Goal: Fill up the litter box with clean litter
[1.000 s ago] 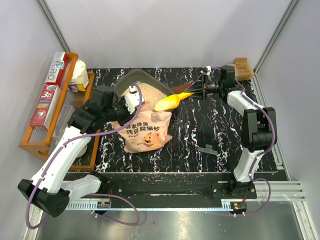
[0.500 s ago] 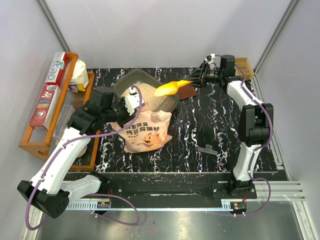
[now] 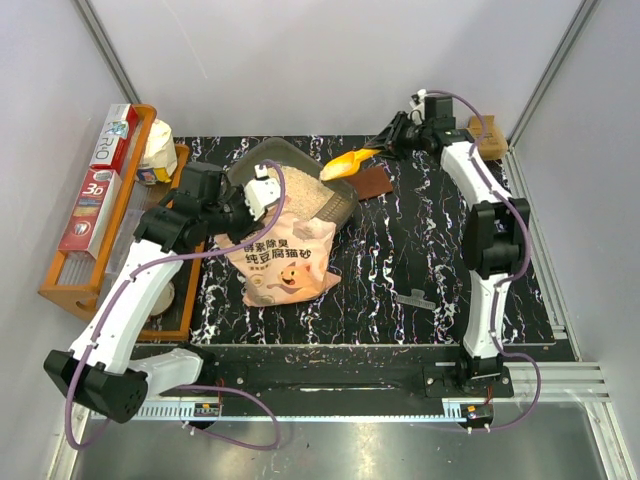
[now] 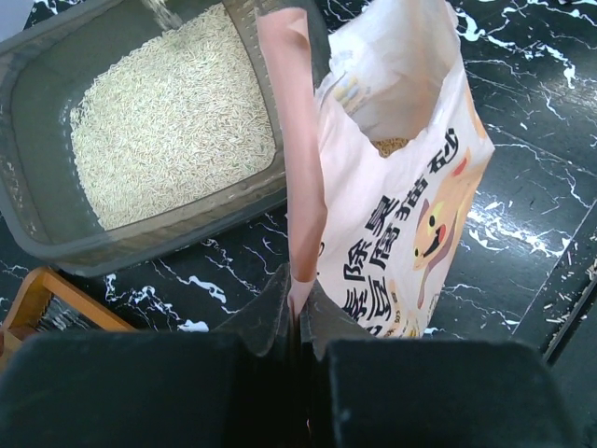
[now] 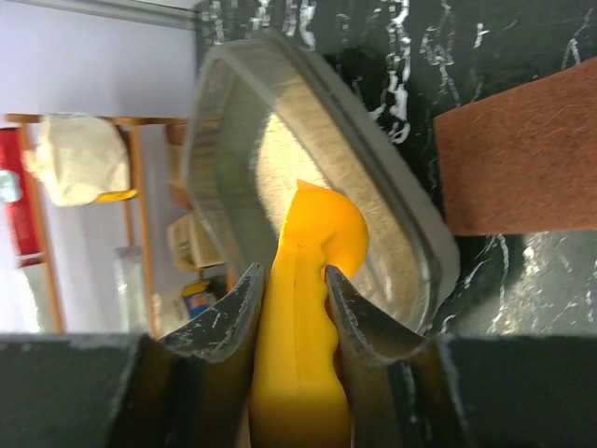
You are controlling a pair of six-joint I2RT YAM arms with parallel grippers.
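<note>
Since a second ago the pink bag (image 3: 288, 258) has shifted only slightly, its top edge pinched tight in the left fingers (image 4: 270, 322). Beside it, the litter box (image 4: 140, 235) at the back of the bench (image 3: 420, 250) holds a shallow beige layer of clean litter (image 4: 168, 140), one end bare. The right fingers (image 5: 238, 308) clench the yellow scoop (image 3: 345, 163), now swung over the box's right rim; more scoops seem needed.

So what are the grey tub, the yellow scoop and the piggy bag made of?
Grey tub: looks like plastic, smooth and slightly see-through, since the litter shows through its wall.
Yellow scoop: probably plastic too, glossy and one solid colour.
Piggy bag: thin printed plastic film or coated paper, hard to tell; it creases and folds.
</note>
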